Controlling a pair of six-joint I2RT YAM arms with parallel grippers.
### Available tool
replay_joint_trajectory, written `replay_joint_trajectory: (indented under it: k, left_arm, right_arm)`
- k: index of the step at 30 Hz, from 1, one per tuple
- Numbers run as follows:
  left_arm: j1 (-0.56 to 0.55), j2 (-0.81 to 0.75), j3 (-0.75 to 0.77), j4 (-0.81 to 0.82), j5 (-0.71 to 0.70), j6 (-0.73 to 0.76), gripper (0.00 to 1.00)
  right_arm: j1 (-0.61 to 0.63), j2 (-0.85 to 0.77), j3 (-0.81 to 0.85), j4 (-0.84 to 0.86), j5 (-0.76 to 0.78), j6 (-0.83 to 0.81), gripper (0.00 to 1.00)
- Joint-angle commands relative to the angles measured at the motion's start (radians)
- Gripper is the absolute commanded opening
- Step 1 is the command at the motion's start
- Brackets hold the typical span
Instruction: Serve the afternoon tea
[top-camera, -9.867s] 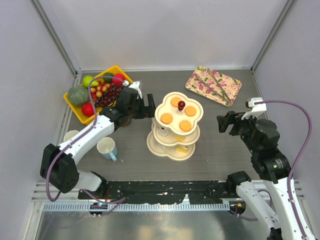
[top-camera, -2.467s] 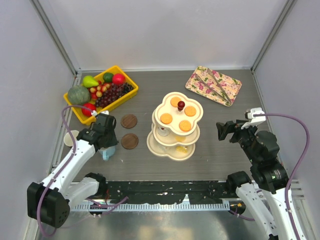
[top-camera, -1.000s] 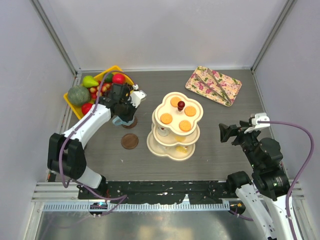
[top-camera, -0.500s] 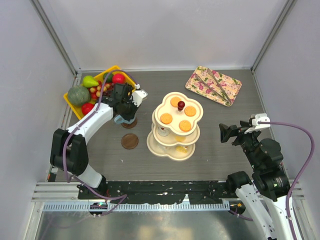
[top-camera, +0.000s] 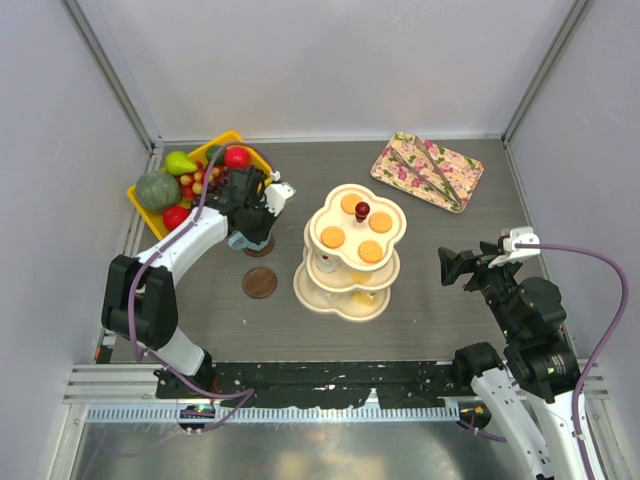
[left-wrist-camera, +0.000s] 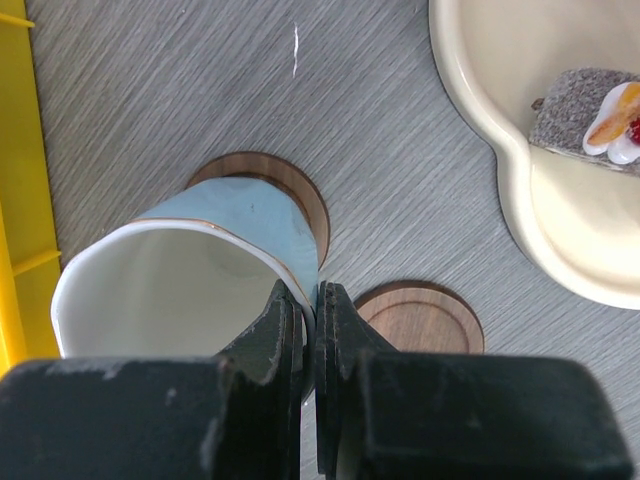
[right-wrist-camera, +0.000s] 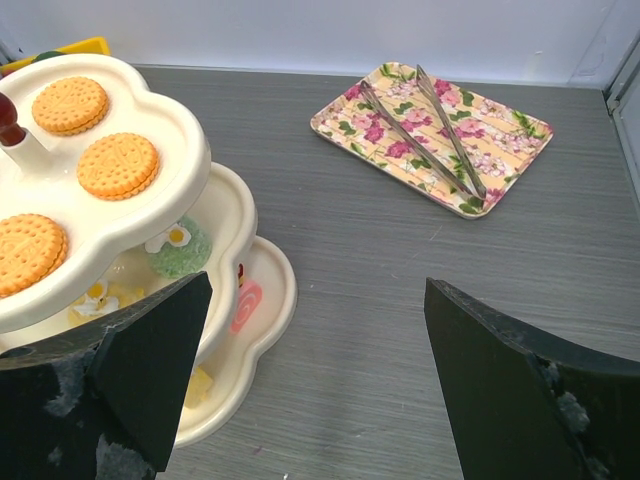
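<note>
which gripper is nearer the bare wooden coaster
Left. The left gripper, jaws shut on the pale blue mug, is just beyond the coaster; the right gripper is far off, across the tiered stand.

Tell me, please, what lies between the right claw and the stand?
Only bare tabletop lies between right claw and stand, per the right wrist view.

1. The top external camera looks steeply down from above and behind the arms, far enough to take in the whole desk (top-camera: 440, 300).
2. The left wrist camera peers down past the left hand (left-wrist-camera: 308, 290), very close to the pale blue mug (left-wrist-camera: 240, 215).
3. The right wrist camera faces forward and down through the right hand (right-wrist-camera: 318, 283), at middle range, toward the floral tray (right-wrist-camera: 505, 120).
4. All three views share the stand (left-wrist-camera: 560, 220).
</note>
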Motion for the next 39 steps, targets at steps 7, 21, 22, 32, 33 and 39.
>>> replay_joint_trajectory:
  k: [7, 21, 22, 32, 33, 39]
  left_arm:
    - [-0.002, -0.053, -0.005, 0.070, -0.033, -0.002, 0.38]
    - [-0.002, -0.303, 0.034, 0.024, -0.201, -0.224, 0.90]
    - [0.000, -0.318, 0.040, 0.006, -0.262, -0.273, 0.94]
    - [0.079, -0.430, 0.034, -0.258, -0.591, -0.638, 0.99]
    - [0.090, -0.450, 0.014, -0.264, -0.620, -0.653, 0.99]
    - [0.165, -0.545, -0.113, -0.269, -0.707, -0.756, 0.94]
  right_arm:
    - [0.009, -0.037, -0.012, 0.055, 0.025, -0.014, 0.96]
    - [0.015, -0.046, -0.015, 0.058, 0.030, -0.014, 0.97]
    - [0.015, -0.046, -0.016, 0.058, 0.029, -0.014, 0.97]
    - [0.018, -0.045, -0.016, 0.059, 0.036, -0.013, 0.97]
    - [0.017, -0.046, -0.018, 0.058, 0.039, -0.013, 0.97]
    - [0.018, -0.029, -0.027, 0.061, 0.048, -0.005, 0.97]
